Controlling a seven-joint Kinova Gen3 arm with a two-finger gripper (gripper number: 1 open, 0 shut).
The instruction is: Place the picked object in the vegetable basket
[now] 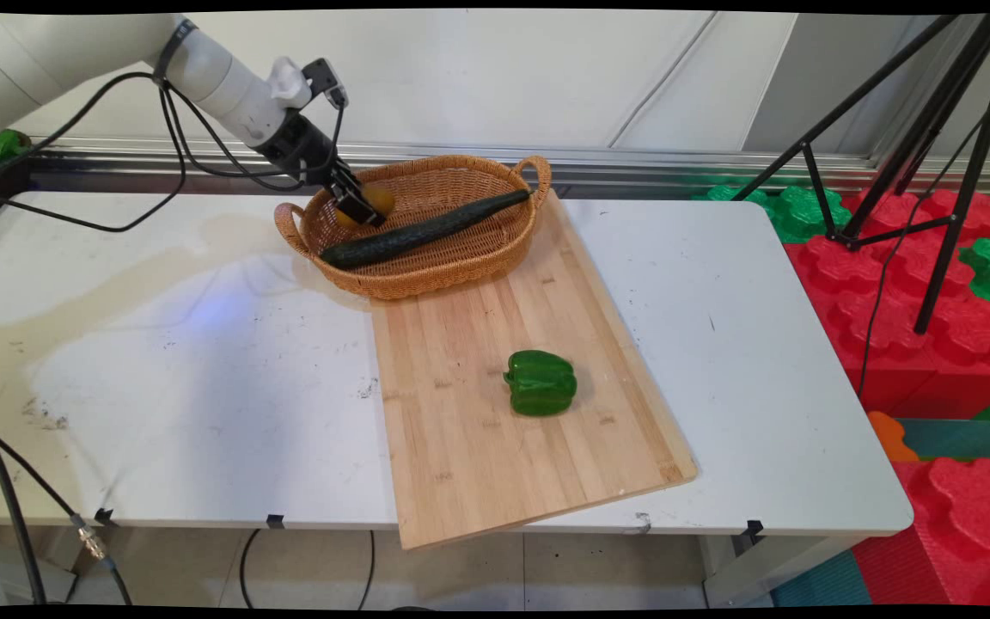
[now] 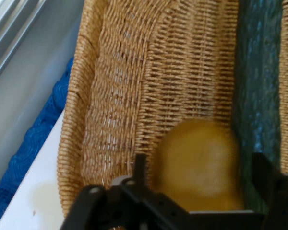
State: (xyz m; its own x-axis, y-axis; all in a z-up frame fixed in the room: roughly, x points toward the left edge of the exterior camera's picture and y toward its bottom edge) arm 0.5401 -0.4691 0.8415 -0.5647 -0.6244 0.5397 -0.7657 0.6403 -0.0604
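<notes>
Nearest, green pepper; far, in basket, gripper straddles a firm, smooth, light-looking yellow fruit, fingers spread around its sides.

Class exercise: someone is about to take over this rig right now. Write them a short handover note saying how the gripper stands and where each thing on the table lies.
Gripper: the black two-finger gripper is inside the woven wicker basket, fingers open, one on each side of a round yellow-orange fruit.
Things: the fruit sits on the basket floor beside a long dark green cucumber that lies slantwise across the basket. The basket stands on the far end of a light wooden cutting board.
Elsewhere: a green bell pepper lies alone on the board, nearer the table's front edge.
</notes>
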